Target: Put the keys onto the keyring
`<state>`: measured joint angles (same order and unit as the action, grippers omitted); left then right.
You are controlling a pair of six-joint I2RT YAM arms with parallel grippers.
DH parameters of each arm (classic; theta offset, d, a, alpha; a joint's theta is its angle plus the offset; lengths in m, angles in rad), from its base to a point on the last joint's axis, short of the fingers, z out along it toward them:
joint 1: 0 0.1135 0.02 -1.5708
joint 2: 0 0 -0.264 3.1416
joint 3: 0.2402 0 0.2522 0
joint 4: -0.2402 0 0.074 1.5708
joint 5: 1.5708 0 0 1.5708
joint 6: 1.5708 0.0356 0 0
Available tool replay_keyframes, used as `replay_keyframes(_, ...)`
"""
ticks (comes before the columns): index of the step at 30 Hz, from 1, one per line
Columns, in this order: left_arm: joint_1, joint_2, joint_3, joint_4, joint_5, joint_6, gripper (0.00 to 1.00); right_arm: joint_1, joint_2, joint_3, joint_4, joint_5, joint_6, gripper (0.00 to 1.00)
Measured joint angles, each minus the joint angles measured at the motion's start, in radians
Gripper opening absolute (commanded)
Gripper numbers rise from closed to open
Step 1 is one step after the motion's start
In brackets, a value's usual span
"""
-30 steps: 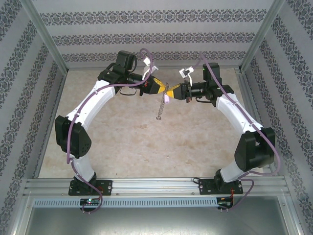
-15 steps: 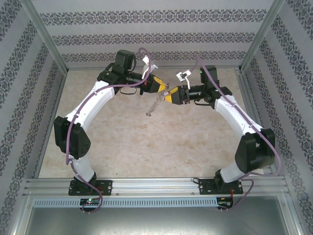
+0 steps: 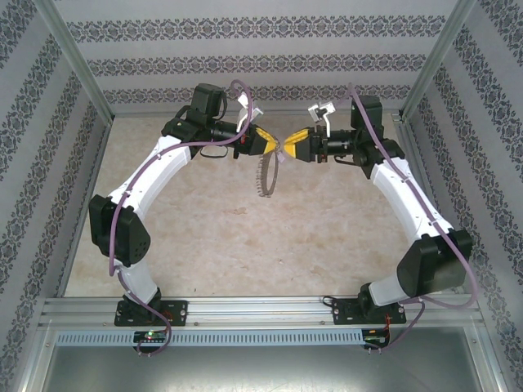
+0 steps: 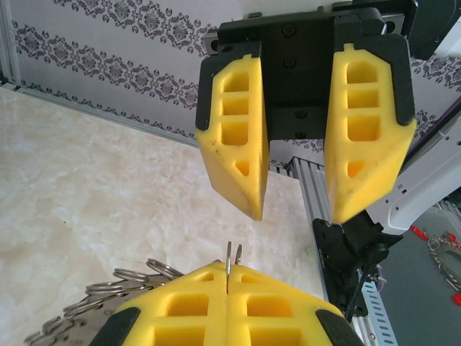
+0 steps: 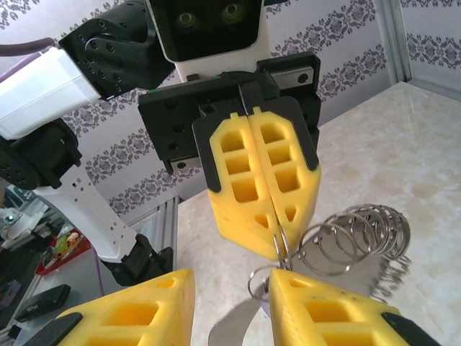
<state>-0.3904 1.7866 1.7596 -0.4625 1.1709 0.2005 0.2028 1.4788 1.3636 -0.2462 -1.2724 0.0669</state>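
Yellow fingers [image 4: 230,151] everywhere in this one, so bear with us. We've got the left end effector [image 3: 274,144] up near the back of the tabletop [image 3: 188,237], clamped fully together on the keyring [image 3: 263,175]. From its own wrist camera we see two thin strands of the ring's wire poking up out of the seam between the pads. From overhead, the rest of the ring hangs below the fingertips as a curved string of small silvery pieces, and we can't tell from up there whether its low end touches the marble-look surface. The right end effector [image 3: 289,149] faces the left one nose to nose, tips just beside each other. Its jaws stand partly apart, a moderate gap rather than a wide one, with nothing we can see pinched between them. In the right wrist view the ring's silvery loops fan out like a spring to the right of the left fingers. There's also a pale blurry shape low in the gap between the right fingers, and we honestly can't tell whether that's the key or something else. Both arms arch in from the sides, with patterned wallpaper walls [image 3: 261,65] all round.
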Motion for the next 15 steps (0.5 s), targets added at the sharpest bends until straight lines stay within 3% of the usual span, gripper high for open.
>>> replay_keyframes(11,0.005,-0.009,-0.014,0.0,-0.004,0.0,0.0,0.018,0.055,0.024,0.021,0.007,0.026,0.3)
replay_keyframes(15,0.005,-0.01,-0.015,0.001,-0.004,0.0,0.0,0.023,0.059,0.029,0.027,0.008,0.037,0.36)
